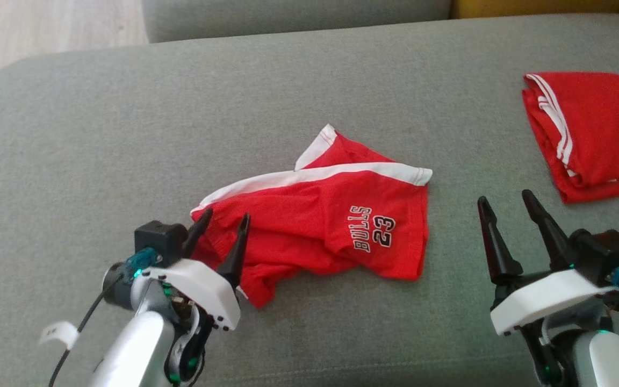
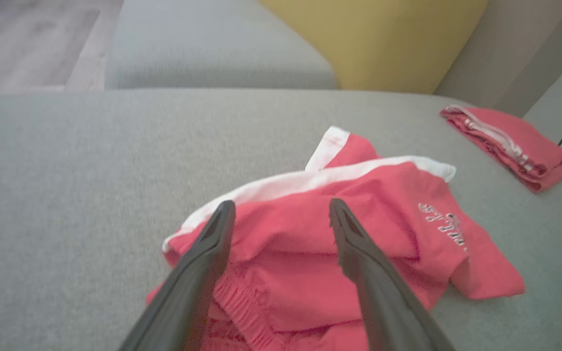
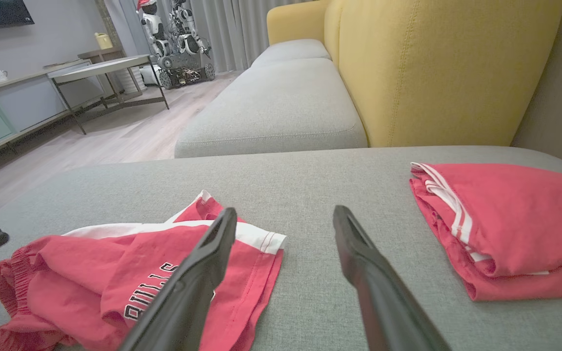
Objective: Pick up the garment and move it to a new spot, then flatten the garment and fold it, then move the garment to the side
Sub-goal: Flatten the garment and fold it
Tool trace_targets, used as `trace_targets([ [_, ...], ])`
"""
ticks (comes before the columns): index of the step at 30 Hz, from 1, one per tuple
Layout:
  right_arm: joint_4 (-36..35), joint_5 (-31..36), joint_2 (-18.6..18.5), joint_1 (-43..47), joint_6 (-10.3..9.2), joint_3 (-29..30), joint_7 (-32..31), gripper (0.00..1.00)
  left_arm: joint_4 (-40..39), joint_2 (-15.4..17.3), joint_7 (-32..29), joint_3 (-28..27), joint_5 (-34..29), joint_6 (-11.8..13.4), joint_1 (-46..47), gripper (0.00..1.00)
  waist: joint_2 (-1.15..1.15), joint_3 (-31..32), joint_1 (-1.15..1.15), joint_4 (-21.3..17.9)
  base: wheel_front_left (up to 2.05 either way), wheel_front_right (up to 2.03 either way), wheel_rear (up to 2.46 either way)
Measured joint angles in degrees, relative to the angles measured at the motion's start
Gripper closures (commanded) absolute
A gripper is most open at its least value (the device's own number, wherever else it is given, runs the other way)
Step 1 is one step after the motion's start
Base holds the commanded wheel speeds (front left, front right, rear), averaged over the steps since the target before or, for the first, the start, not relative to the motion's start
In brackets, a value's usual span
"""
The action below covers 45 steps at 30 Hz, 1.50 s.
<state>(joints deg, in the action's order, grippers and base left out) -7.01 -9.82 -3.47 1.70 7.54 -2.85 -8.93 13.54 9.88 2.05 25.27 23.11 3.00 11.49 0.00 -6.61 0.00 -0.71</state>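
One pair of crumpled red mesh shorts (image 1: 320, 226) with white trim, lying on grey fabric sofa cushion (image 1: 100, 134). Over shorts' left waistband end: left gripper (image 1: 226, 214), jaws apart, empty. Right of shorts, near: right gripper (image 1: 504, 196), jaws apart, empty. Farther right: folded red white-striped garment (image 1: 599, 129).

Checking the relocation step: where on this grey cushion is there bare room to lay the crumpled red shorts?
Widest: the grey fabric cushion's left part, between its rounded edge and the crumpled red Bulls shorts. Also the far strip behind them. Crowded: the right end, under the folded red white-striped garment; the right gripper hovers in the gap between.
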Motion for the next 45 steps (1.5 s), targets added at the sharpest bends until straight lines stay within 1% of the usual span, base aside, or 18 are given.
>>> trace_targets([
  [4,0.37,-0.29,0.1,-0.16,0.0,-0.42,0.01,0.0,4.47,-0.78,-2.03,-0.23,1.49,0.2,0.49,0.0,0.0,-0.66,0.0,-1.18,0.0,0.0,0.0],
  [10,0.45,-0.29,0.23,-0.22,0.0,0.03,0.03,0.0,5.37,-0.93,-1.52,-2.22,2.78,2.6,0.29,0.0,0.0,-1.64,0.0,-1.92,0.0,0.0,0.0],
  [17,0.63,-0.38,0.58,-0.94,0.0,0.07,0.12,0.0,7.4,-1.0,-2.07,-2.09,3.32,3.03,0.13,0.0,0.0,-2.96,0.0,-1.79,0.0,0.0,0.0],
  [20,0.71,-0.8,0.6,-1.72,0.0,-0.05,0.19,0.0,8.73,-1.07,-2.72,-1.88,3.34,2.48,0.21,0.0,0.0,-3.2,0.0,-1.82,0.0,0.0,0.0],
  [21,0.79,-0.8,0.63,-1.8,0.0,-0.09,0.19,0.0,9.09,-1.07,-3.05,-1.78,3.35,2.46,0.22,0.5,0.0,-3.24,0.0,-1.84,0.0,0.0,0.0],
  [22,0.92,-0.8,0.64,-1.86,0.0,-0.11,0.19,0.0,9.39,-1.05,-3.1,-1.72,3.35,2.45,0.24,0.72,0.0,-3.26,0.0,-1.87,0.0,0.0,0.0],
  [23,1.08,-0.8,0.66,-1.9,0.0,-0.11,0.19,0.0,9.82,-1.03,-3.32,-1.66,3.35,2.18,0.29,1.0,0.0,-3.27,0.0,-1.9,0.0,0.0,0.0],
  [25,1.26,-0.98,0.68,-2.07,0.0,-0.13,0.19,0.0,10.67,-1.0,-3.43,-1.29,3.34,1.93,0.39,1.0,0.0,-3.3,0.0,-2.0,0.0,0.0,0.0],
  [30,1.35,-1.27,0.69,-2.15,0.0,0.01,0.19,0.0,10.0,-0.79,-0.58,-1.14,2.65,2.04,0.44,1.0,0.0,-2.92,0.0,-1.92,0.0,0.0,0.0],
  [35,1.57,-1.31,0.7,-2.14,0.0,0.13,0.15,0.0,5.45,0.33,0.03,-0.69,2.49,1.93,0.31,1.0,0.0,-2.22,0.0,-1.39,0.0,0.0,0.0],
  [38,1.56,-1.85,0.71,-2.06,0.0,0.32,-0.09,0.0,1.21,0.94,-2.23,-0.25,3.97,1.02,-1.44,1.0,0.0,-1.7,0.0,-0.98,0.0,0.0,0.0],
  [42,1.55,-2.3,0.73,-1.64,0.0,0.62,-0.75,0.0,-3.59,1.81,-6.94,0.48,6.86,0.69,-7.97,1.0,0.0,-1.16,0.0,-0.45,0.0,0.0,0.0],
  [45,1.52,-2.32,0.73,-0.76,0.0,0.85,-1.04,0.0,-5.28,2.93,-9.76,1.05,7.92,0.75,-11.88,1.0,0.0,-0.99,0.0,-0.15,0.0,0.0,0.0],
])
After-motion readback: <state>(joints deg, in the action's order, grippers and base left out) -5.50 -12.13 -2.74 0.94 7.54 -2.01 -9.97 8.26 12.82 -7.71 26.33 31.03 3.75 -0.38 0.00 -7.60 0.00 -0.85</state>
